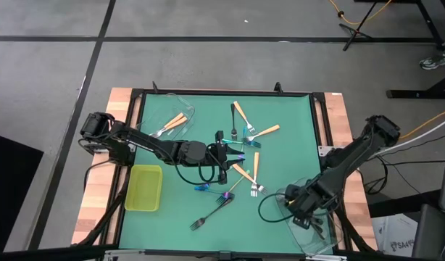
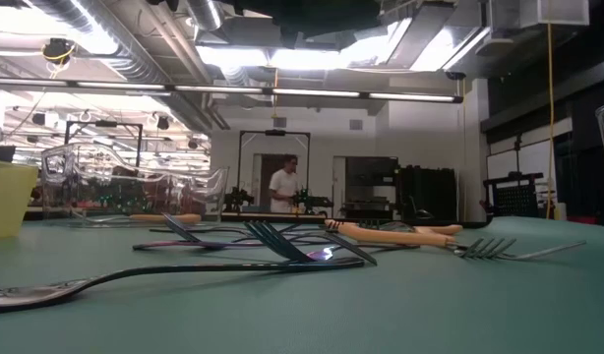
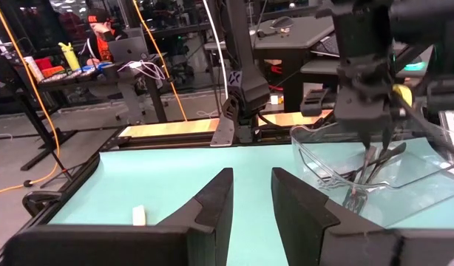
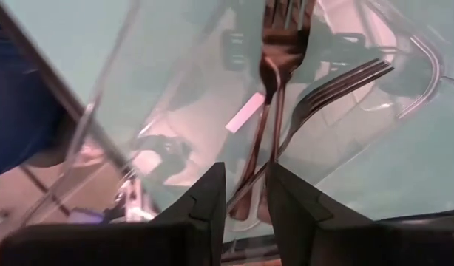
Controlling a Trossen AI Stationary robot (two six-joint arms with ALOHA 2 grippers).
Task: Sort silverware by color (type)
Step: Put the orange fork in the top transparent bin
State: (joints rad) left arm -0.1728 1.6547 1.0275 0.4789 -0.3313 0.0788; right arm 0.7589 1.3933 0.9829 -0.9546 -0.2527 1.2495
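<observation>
The right hand [image 4: 244,193] is held slightly spread over dark forks [image 4: 275,89] inside a clear tub [image 1: 304,217] at the worktop's near right corner. The left hand [image 3: 249,199], spread and empty, is held at mid-worktop.

Left tool [image 1: 221,156] mid-table, fingers parted, right tool [image 1: 304,215] lowered, fingers parted

Both matte-black jointed robot arms [image 1: 146,141] are showing chunky rounded joints w/ black cables looping alongside. Left gripper [image 3: 249,214] is showing two dark wedge-shaped plastic fingers [image 3: 212,210]; right gripper [image 4: 245,203] is showing the same.
</observation>
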